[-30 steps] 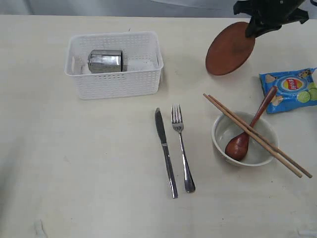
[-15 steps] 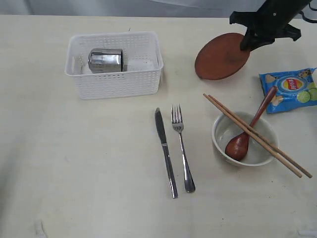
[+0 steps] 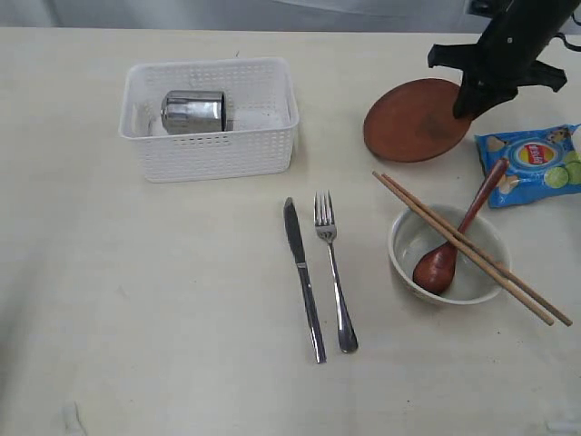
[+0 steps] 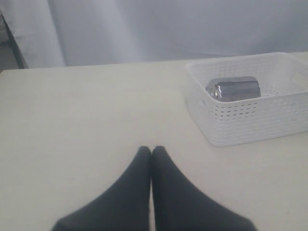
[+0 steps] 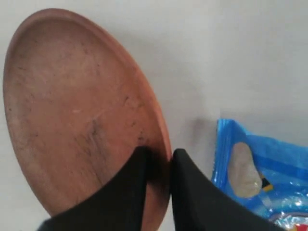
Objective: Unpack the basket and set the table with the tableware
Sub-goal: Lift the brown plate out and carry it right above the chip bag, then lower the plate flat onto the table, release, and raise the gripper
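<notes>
The round brown wooden plate (image 3: 413, 120) is held tilted above the table (image 3: 182, 300) at the back right. My right gripper (image 3: 465, 107) is shut on its right rim, one finger over the plate (image 5: 72, 106) and one outside it, as the right wrist view shows at the gripper (image 5: 159, 156). The white basket (image 3: 213, 159) holds a steel cup (image 3: 193, 111) lying on its side. Knife (image 3: 303, 277) and fork (image 3: 334, 272) lie side by side. A cream bowl (image 3: 407, 243) holds the dark spoon (image 3: 445, 259), with chopsticks (image 3: 472, 250) across it. My left gripper (image 4: 152, 150) is shut and empty, short of the basket (image 4: 250, 120).
A blue chip bag (image 3: 531, 163) lies just right of the plate and behind the bowl, close to my right gripper; the bag (image 5: 260, 173) shows beside the outer finger. The left arm is outside the exterior view.
The right gripper has come down with the plate, which went from steeply tilted in the air to less tilted, still above the table. Nothing else moved.
</notes>
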`<control>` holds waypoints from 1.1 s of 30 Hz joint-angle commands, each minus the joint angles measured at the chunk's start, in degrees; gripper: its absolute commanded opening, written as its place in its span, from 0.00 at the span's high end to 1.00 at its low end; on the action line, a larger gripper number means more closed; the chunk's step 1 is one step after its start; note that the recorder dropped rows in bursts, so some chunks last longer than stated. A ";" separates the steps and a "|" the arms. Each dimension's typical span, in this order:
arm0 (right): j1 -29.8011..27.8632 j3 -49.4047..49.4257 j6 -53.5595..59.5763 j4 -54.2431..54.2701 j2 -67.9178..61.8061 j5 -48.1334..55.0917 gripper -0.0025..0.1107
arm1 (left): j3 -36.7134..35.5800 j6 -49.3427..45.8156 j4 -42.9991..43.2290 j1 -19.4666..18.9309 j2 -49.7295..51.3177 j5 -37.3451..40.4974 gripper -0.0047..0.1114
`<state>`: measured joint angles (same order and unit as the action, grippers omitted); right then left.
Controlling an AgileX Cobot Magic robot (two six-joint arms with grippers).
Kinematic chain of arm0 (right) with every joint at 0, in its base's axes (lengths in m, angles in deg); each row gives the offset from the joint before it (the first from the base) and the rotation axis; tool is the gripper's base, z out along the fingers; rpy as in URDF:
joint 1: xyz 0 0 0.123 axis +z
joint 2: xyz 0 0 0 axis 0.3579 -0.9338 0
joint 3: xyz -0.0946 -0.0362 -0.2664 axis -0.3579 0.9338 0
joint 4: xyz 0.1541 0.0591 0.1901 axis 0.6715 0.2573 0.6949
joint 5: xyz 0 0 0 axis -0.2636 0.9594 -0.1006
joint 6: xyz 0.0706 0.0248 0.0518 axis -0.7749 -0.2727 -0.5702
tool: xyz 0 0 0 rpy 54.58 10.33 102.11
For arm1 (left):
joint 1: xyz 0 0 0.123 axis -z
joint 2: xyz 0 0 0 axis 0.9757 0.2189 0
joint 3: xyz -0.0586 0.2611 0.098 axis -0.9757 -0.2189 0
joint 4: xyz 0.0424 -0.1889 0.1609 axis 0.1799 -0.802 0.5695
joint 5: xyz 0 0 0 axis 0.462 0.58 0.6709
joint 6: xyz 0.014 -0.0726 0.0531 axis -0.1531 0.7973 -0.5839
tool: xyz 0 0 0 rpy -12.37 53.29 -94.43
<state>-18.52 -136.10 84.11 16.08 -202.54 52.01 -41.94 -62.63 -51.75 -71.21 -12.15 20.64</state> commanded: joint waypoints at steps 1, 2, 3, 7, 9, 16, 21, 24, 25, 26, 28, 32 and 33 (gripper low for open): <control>-0.31 0.23 0.31 -4.10 -1.05 1.94 0.98 | -0.11 -0.06 -0.13 0.40 -0.18 -0.59 0.96; -0.31 0.23 0.31 -4.10 -1.19 2.10 0.98 | -0.11 -0.06 -0.13 0.40 -0.18 -0.59 0.96; -0.31 0.23 0.31 -4.10 -1.31 2.18 0.98 | -0.11 -0.06 -0.13 0.40 -0.18 -0.59 0.96; -0.31 0.23 0.31 -4.10 -2.21 2.48 0.98 | -0.11 -0.06 -0.13 0.40 -0.18 -0.59 0.96; -0.31 0.23 0.31 -4.10 -2.19 1.88 0.98 | -0.11 -0.06 -0.13 0.40 -0.18 -0.59 0.96; -0.31 0.23 1.64 -3.98 -1.90 2.10 0.98 | -0.11 -0.06 -0.13 0.40 -0.18 -0.59 0.96; 0.05 0.23 3.10 -0.89 -2.00 3.55 0.98 | -0.11 -0.06 -0.13 0.40 -0.18 -0.59 0.96; 0.05 0.23 2.15 -1.56 -1.89 3.55 0.97 | -0.11 -0.06 -0.13 0.40 -0.18 -0.59 0.96; 0.05 0.23 1.00 -2.46 -1.81 3.43 0.93 | -0.11 -0.06 -0.13 0.40 -0.18 -0.59 0.96; 0.05 0.23 -0.22 -3.28 -1.81 3.43 0.89 | -0.11 -0.06 -0.13 0.40 -0.18 -0.59 0.96; 0.05 0.23 -0.74 -4.34 -1.81 3.43 0.77 | -0.11 -0.06 -0.13 0.40 -0.18 -0.59 0.96; 0.05 0.23 -0.53 -4.52 -1.42 3.03 0.58 | -0.11 -0.06 -0.13 0.40 -0.18 -0.59 0.96; 0.05 0.23 -0.53 -4.52 -0.93 2.46 0.56 | -0.11 -0.06 -0.13 0.40 -0.18 -0.59 0.96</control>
<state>-18.40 -135.90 83.82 12.22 -204.52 55.22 -41.94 -62.63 -51.75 -71.21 -12.15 20.64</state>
